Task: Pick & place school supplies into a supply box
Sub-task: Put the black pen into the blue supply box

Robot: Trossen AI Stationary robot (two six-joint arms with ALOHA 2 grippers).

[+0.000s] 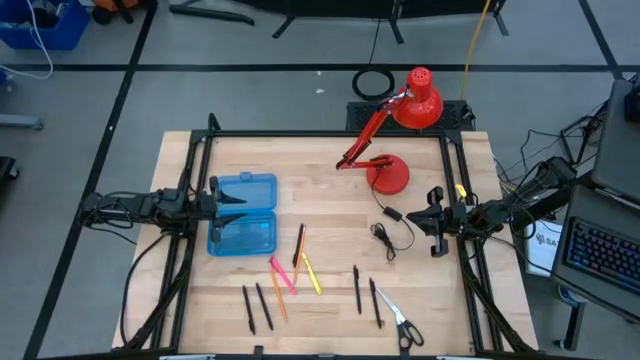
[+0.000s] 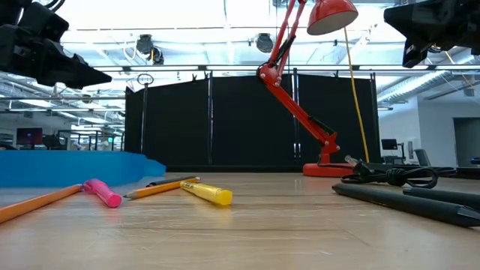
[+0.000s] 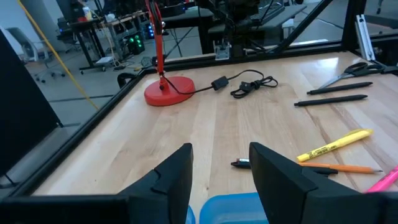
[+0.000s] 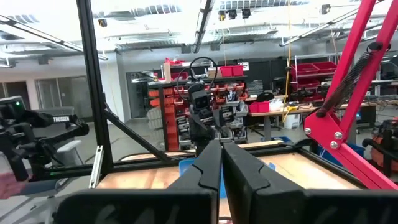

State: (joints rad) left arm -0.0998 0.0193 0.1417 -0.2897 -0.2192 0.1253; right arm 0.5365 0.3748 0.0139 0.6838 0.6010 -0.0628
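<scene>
The supply box (image 1: pixel 242 215) lay open near the left edge of the table, both translucent blue halves showing nothing inside in the high view, so by my reading no packing had been done. All the school supplies were loose on the wood toward the near edge: a black pen (image 1: pixel 299 244), an orange pencil, a pink marker (image 1: pixel 281 275), a yellow highlighter (image 1: pixel 311 274) and another orange pencil (image 1: pixel 277 298) in a loose fan just right of the box, two black pens (image 1: pixel 257 308) nearer the front, two more black pens (image 1: pixel 366 293) further right, and the scissors (image 1: pixel 401 322) close to the near right corner. Everything was left to pick up.

The left gripper (image 1: pixel 226 198) hovered above the box, fingers (image 3: pixel 177 171) moderately spread and empty. The right gripper (image 1: pixel 436 221) hung by the right edge, its fingers (image 4: pixel 210 163) pressed together with nothing between them. The red desk lamp (image 1: pixel 388 172) stood toward the far edge, its black cable (image 1: pixel 391 229) coiled between lamp and right gripper.
</scene>
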